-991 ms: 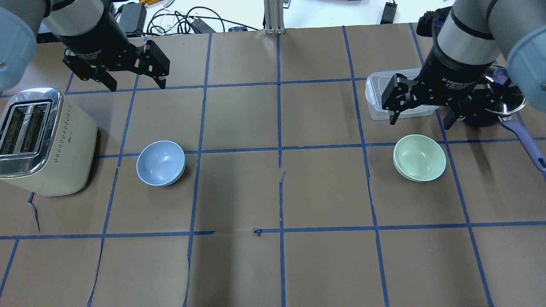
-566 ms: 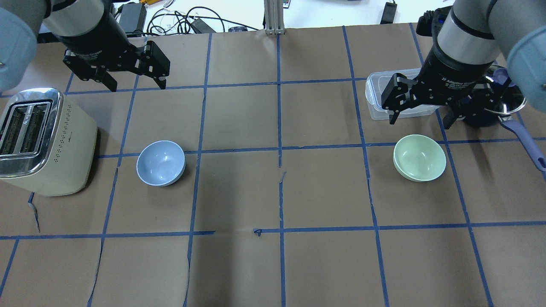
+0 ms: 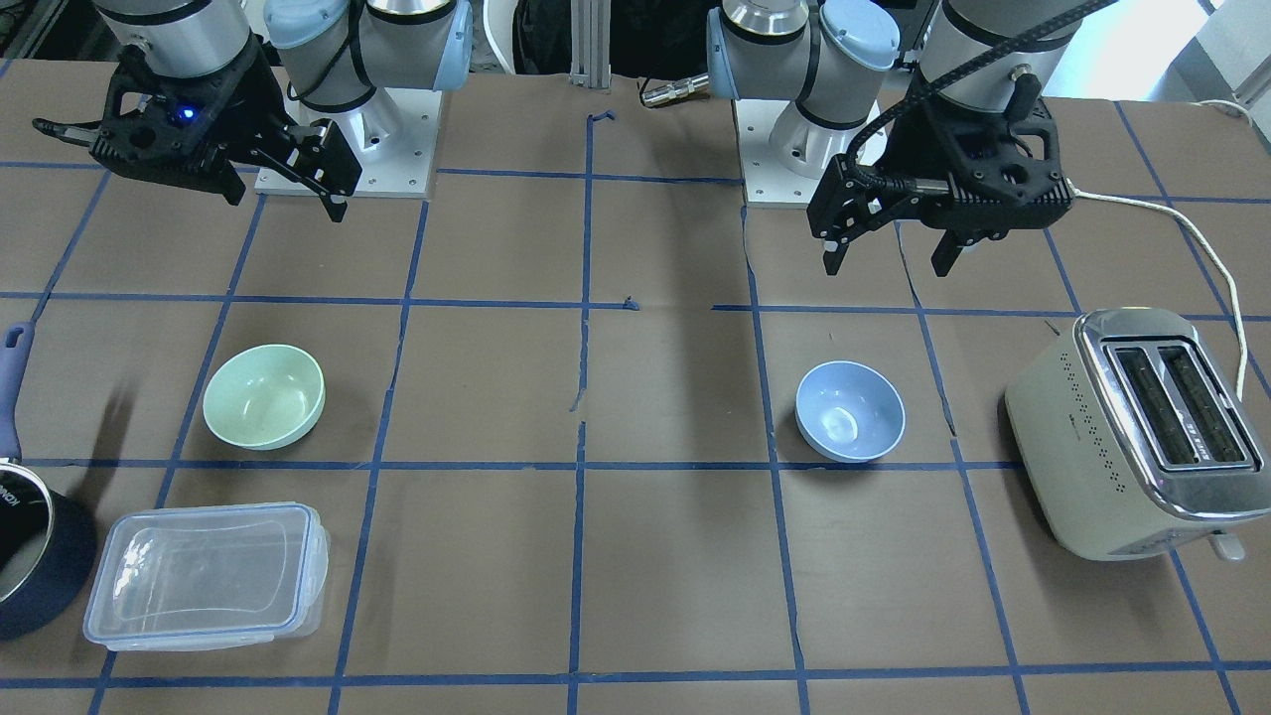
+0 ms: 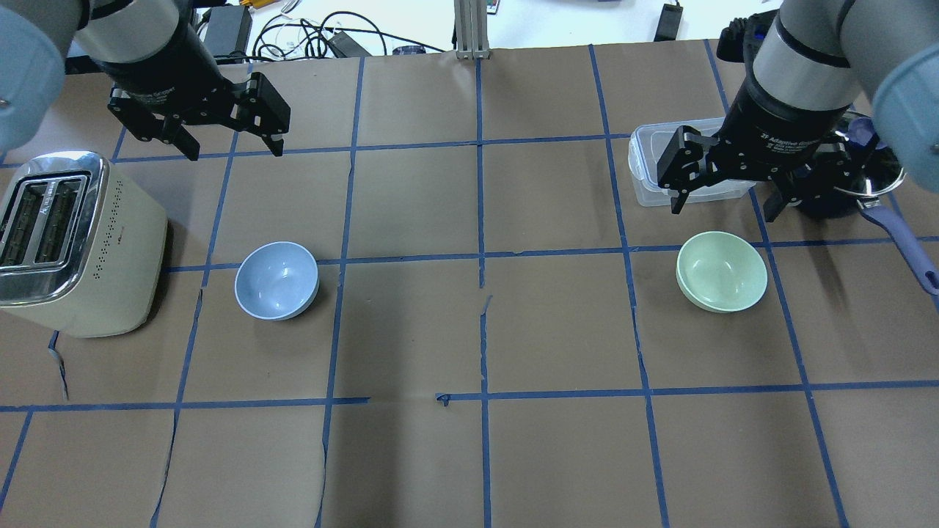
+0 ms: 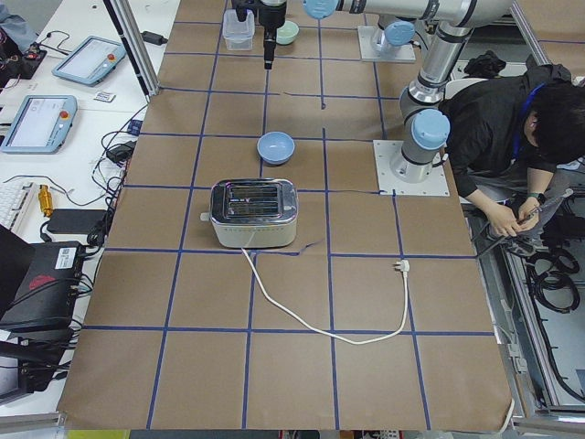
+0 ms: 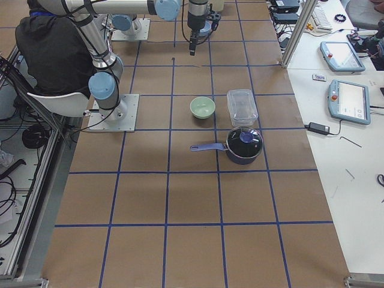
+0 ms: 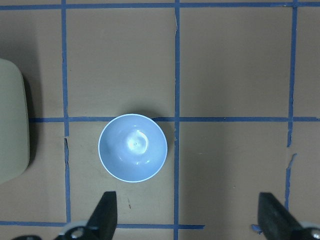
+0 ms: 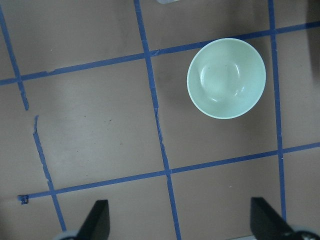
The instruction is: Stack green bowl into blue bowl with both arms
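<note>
The green bowl [image 4: 721, 271] sits upright and empty on the table's right side; it also shows in the front view [image 3: 264, 395] and the right wrist view [image 8: 226, 78]. The blue bowl [image 4: 276, 280] sits upright and empty on the left side, beside the toaster; it also shows in the front view [image 3: 850, 410] and the left wrist view [image 7: 132, 147]. My right gripper [image 4: 722, 213] hangs open and empty above the table, just behind the green bowl. My left gripper [image 4: 235, 150] hangs open and empty, well behind the blue bowl. Both wrist views show the fingers [image 7: 103, 214] [image 8: 96, 220] spread wide.
A cream toaster [image 4: 73, 242] stands left of the blue bowl, its cord [image 5: 311, 320] trailing on the table. A clear lidded container [image 4: 649, 176] and a dark pot [image 3: 30, 556] with a purple handle [image 4: 906, 246] stand behind and right of the green bowl.
Both arms have barely shifted. The bowls have not moved, and both grippers stay open.
</note>
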`<control>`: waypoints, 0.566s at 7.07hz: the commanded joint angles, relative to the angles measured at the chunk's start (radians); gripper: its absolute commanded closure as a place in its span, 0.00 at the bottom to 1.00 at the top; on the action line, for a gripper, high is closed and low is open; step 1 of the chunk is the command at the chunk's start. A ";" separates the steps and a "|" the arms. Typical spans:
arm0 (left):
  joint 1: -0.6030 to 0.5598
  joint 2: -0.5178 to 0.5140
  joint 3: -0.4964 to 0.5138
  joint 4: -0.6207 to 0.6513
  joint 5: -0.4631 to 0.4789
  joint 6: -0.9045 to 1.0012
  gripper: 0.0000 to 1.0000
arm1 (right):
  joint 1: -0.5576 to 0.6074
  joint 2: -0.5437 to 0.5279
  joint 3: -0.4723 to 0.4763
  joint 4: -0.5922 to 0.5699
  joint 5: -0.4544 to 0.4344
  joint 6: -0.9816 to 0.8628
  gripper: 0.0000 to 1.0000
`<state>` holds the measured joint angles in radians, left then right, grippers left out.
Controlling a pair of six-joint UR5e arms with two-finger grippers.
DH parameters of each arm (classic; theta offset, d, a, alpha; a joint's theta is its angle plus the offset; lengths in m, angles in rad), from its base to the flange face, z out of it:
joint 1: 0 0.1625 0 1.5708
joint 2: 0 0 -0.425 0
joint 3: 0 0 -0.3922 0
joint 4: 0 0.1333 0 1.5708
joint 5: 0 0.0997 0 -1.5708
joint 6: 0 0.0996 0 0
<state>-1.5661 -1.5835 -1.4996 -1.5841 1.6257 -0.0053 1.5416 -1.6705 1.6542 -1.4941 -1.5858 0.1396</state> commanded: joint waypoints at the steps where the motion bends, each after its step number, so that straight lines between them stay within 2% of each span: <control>1: 0.003 0.003 -0.008 -0.016 -0.003 0.010 0.00 | 0.000 -0.002 -0.001 0.000 0.000 0.002 0.00; 4: 0.003 0.007 -0.011 -0.014 -0.003 0.015 0.00 | 0.000 0.000 0.001 0.000 0.000 0.002 0.00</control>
<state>-1.5642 -1.5782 -1.5052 -1.5983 1.6247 0.0071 1.5416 -1.6707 1.6549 -1.4941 -1.5868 0.1407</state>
